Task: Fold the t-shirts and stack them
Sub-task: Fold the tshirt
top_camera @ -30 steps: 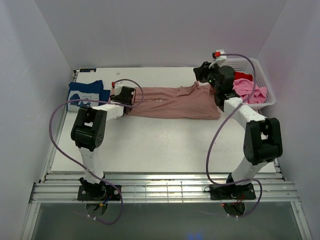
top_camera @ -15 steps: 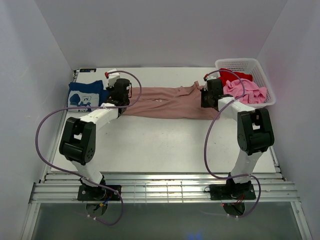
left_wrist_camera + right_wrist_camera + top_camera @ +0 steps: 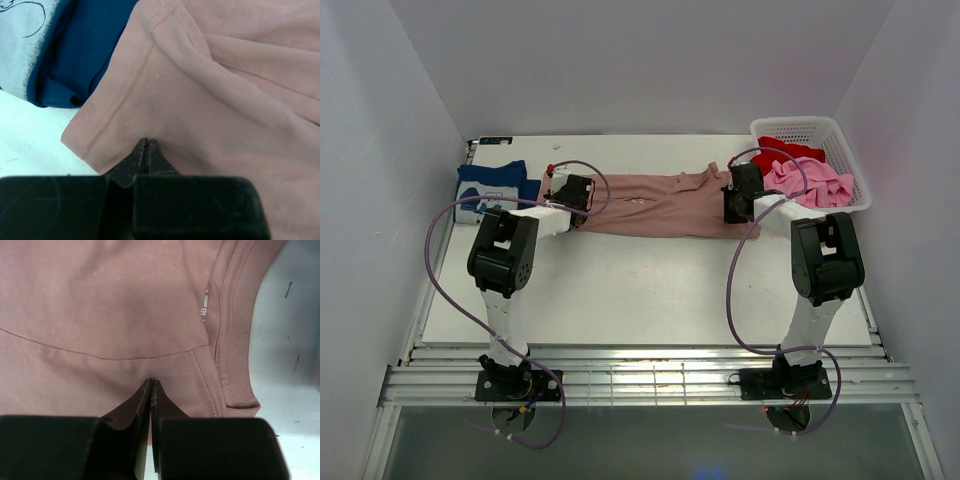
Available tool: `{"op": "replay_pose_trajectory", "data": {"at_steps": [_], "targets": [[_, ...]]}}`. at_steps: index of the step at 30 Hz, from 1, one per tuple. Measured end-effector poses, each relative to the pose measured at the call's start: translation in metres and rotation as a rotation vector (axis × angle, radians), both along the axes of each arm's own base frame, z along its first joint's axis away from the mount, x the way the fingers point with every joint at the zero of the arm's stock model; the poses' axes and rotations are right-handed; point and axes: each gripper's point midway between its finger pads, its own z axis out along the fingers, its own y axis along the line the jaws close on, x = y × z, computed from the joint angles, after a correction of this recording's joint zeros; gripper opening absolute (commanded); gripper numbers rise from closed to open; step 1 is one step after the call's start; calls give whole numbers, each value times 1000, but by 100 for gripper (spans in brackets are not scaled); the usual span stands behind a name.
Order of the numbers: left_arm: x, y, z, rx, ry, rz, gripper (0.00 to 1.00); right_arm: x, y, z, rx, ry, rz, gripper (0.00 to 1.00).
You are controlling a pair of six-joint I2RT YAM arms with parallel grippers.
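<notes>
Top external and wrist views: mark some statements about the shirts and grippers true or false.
1. The left gripper is shut on the pink-tan t-shirt at its hem end. True.
2. The right gripper hangs open over the basket. False: it is shut on the same shirt near the collar.
3. The navy t-shirt is in the basket. False: it lies on the table, far left; the basket holds the red t-shirt and bright pink t-shirt.
4. The pink-tan t-shirt lies stretched between the grippers. True.

Arms: left arm and right arm, white links, bulky black joint housings.
Cables: purple, one looping beside each arm.
Fingers: matte black, tapering to thin wedge tips.
</notes>
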Motion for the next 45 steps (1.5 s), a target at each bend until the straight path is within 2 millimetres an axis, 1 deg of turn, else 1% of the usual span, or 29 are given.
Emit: {"op": "replay_pose_trajectory", "data": {"at_steps": [4,8,10,12,14,19,24,27,30,37,41,45], "targets": [[4,-1,0,5,15,3,0,-2,0,-4,-3,13,0,8],[4,0,-1,9,22,14,0,-2,-1,-11,-9,34,-1,8],[2,0,-2,-1,20,24,0,4,0,-14,-14,39,-3,8],[1,0,-3,-14,13,37,0,14,2,-13,-16,30,-6,8],[-7,-2,-4,-28,6,49,0,26,3,-13,-21,23,-11,8],[-39,-3,-5,-62,24,69,0,57,8,-13,-27,-3,-18,8],[-61,-8,-7,-101,32,89,0,79,13,-11,-30,-15,-12,8],[-76,-16,-8,-115,32,96,0,91,15,-11,-38,-18,-1,8],[-97,-30,-8,-130,38,87,0,102,17,-10,-44,-22,7,8],[-159,-83,-12,-165,21,22,0,123,21,-10,-63,-34,32,8],[-197,-111,-14,-142,-1,-22,0,137,24,-8,-69,-49,44,8],[-231,-131,-15,-111,-6,-76,0,147,26,-8,-69,-58,56,9]]}}
